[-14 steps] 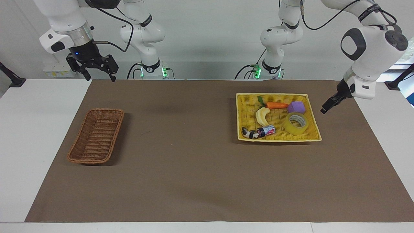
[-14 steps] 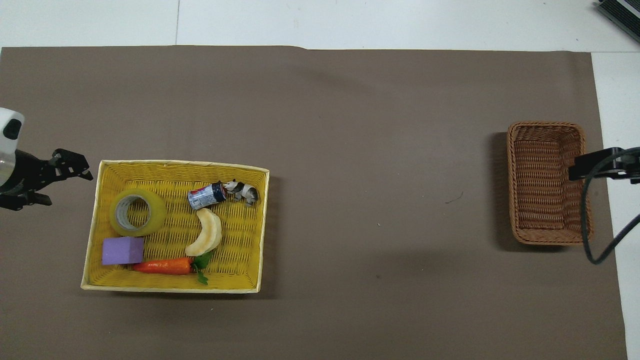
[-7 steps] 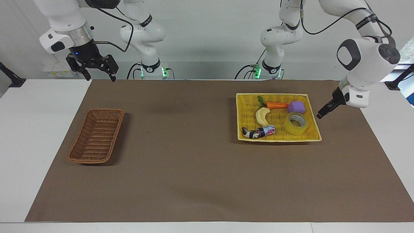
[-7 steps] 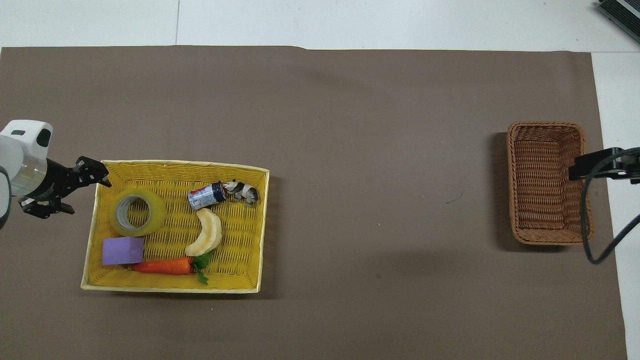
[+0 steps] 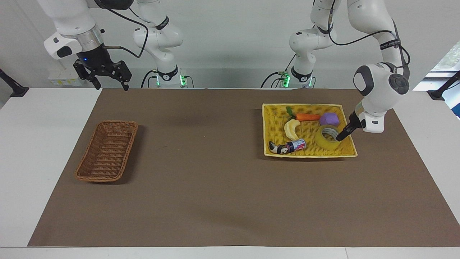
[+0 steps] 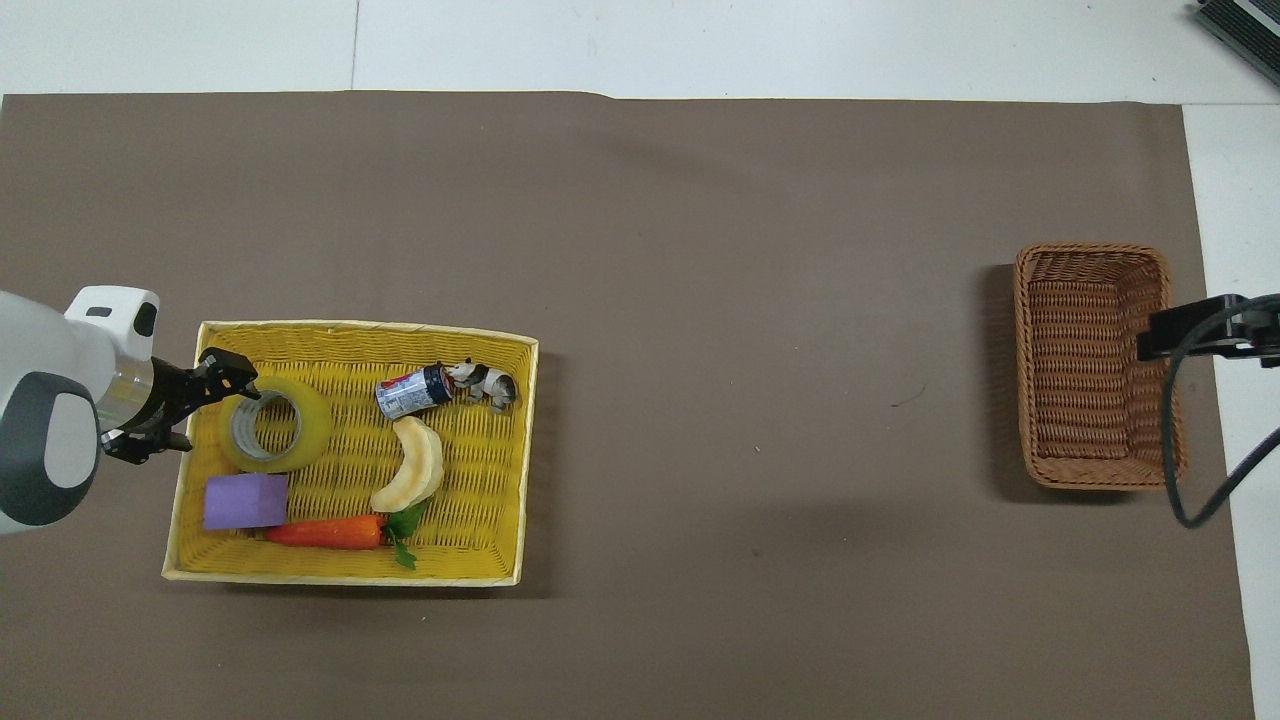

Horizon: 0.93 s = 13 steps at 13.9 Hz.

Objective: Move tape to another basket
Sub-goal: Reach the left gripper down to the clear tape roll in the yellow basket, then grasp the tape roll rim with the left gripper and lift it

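The tape (image 5: 323, 141), a yellow roll, lies flat in the yellow tray (image 5: 302, 105) beside the purple cube (image 5: 329, 119); it also shows in the overhead view (image 6: 312, 430). My left gripper (image 5: 339, 137) is open and low over the tape's rim at the side toward the left arm's end of the table; in the overhead view (image 6: 215, 408) one finger lies over the rim and one outside it. I cannot tell whether it touches. The brown wicker basket (image 5: 118, 123) stands empty at the right arm's end (image 6: 1090, 250). My right gripper (image 5: 110, 86) is open, held high, and waits.
The yellow tray (image 6: 370, 328) also holds a carrot (image 6: 325, 533), a banana (image 6: 412, 470), a small can (image 6: 410, 392), a toy figure (image 6: 485, 383) and the purple cube (image 6: 245, 501). A brown mat covers the table between the tray and the basket.
My left gripper has moved from outside the tray toward the tape and lower, and is now at the tape's rim. The right arm has not moved.
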Tool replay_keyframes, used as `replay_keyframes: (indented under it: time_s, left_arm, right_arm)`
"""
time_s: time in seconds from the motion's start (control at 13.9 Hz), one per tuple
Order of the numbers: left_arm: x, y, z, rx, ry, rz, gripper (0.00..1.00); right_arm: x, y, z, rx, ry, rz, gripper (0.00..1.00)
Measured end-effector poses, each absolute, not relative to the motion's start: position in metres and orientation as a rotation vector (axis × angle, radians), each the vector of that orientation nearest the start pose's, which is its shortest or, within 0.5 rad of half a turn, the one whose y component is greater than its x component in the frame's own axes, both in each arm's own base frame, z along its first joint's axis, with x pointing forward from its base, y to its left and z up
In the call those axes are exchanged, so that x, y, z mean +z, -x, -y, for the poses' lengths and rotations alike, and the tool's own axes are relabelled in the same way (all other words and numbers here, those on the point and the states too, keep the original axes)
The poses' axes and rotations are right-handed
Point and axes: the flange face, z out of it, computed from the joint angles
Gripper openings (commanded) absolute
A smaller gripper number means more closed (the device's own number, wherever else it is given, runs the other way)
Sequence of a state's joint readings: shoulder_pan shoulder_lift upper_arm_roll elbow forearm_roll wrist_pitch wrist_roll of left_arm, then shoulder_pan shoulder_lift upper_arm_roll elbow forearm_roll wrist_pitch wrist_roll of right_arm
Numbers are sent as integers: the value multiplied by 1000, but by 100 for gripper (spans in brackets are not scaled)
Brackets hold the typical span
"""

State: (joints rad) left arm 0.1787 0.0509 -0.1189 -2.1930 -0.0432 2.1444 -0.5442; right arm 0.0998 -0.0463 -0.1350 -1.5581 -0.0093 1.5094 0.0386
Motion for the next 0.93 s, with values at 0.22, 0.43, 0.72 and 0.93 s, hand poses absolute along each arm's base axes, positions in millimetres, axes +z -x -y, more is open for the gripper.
replay_keyframes:
  time_s: [0.22,0.43,0.72,0.93]
  left_arm:
    - [358,-519,-27,160,2999,967,83]
    - [356,-513,-18,173,3001,946,83]
    - [341,-501,-12,207,2993,936,83]
    - [327,-493,-14,188,2993,945,33]
  right_arm:
    - [650,-534,22,5,3142,-117,100]
    - [650,-534,22,5,3142,-117,100]
    - [650,-534,22,5,3142,-117,100]
    - [650,-534,22,5,3142,-117,100]
